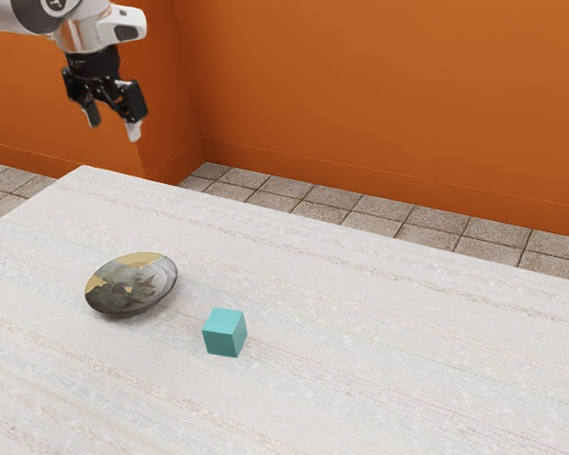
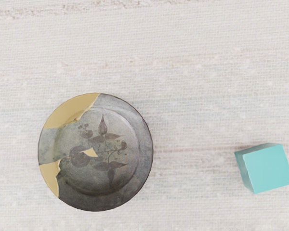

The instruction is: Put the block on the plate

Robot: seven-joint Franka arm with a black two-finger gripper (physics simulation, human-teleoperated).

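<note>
Wall (image 1: 379, 95) of plain orange stands behind everything in the exterior view, with a tiled floor (image 1: 356, 204) running along its foot. The table (image 1: 408, 370) spreads across the foreground, its surface pale and woven-looking, with faint stripes. The white arm (image 1: 5, 14) comes in at the exterior view's upper left and ends in the black two-finger gripper (image 1: 113, 122), which hangs in the air, pointing down. Its fingers (image 1: 134, 131) stand apart, open, with nothing between them. The round plate (image 2: 96, 185) lies on the table, dark grey with tan patches at the rim and a leafy plant pattern in the middle; in the exterior view it sits below the gripper and well apart from it. The smallest thing is the teal block (image 2: 269, 168), resting directly on the table beside the plate rather than on it, a strip of bare tabletop between the two. In the exterior view the block lies low and to the right of the fingers, well apart from them, and farther to that view's right than the plate. The plate is its nearest neighbour, lying off to one side with its rim separate from the block. The block is close to a cube, so no long axis can be told; it sits flat on one face, top face up, its edges turned slightly off the line of the table's stripes.
</note>
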